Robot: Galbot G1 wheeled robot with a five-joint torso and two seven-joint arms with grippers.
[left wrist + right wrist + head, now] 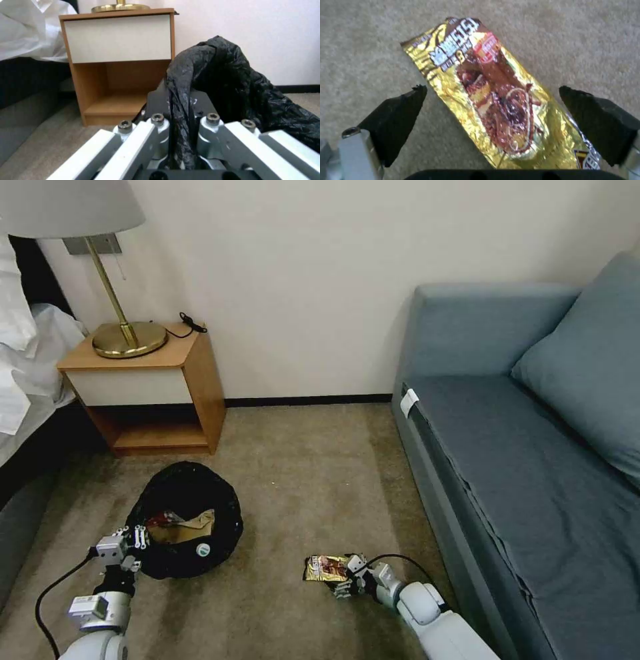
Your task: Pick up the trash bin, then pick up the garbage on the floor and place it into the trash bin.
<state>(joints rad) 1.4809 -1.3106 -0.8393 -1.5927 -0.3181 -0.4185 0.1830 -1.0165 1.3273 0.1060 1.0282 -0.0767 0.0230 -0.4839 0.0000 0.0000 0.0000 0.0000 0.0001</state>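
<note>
The trash bin [190,500], lined with a crinkled black bag, stands on the beige carpet floor [300,480]. Inside it lie a red snack bag [163,519], a crumpled brown paper bag [191,528] and a small round white-and-green disc. My left gripper [131,543] is at the bin's near-left rim, shut on the black bag's edge [181,82]. The yellow-brown snack wrapper [325,568] lies flat on the carpet. My right gripper [345,578] is low over it and open, its black fingers [400,117] on either side of the wrapper [493,100].
A wooden nightstand [150,387] with a brass lamp [127,337] stands behind the bin. A bed [27,373] with white sheets is at the left. A blue-grey sofa [520,447] runs along the right, close to my right arm.
</note>
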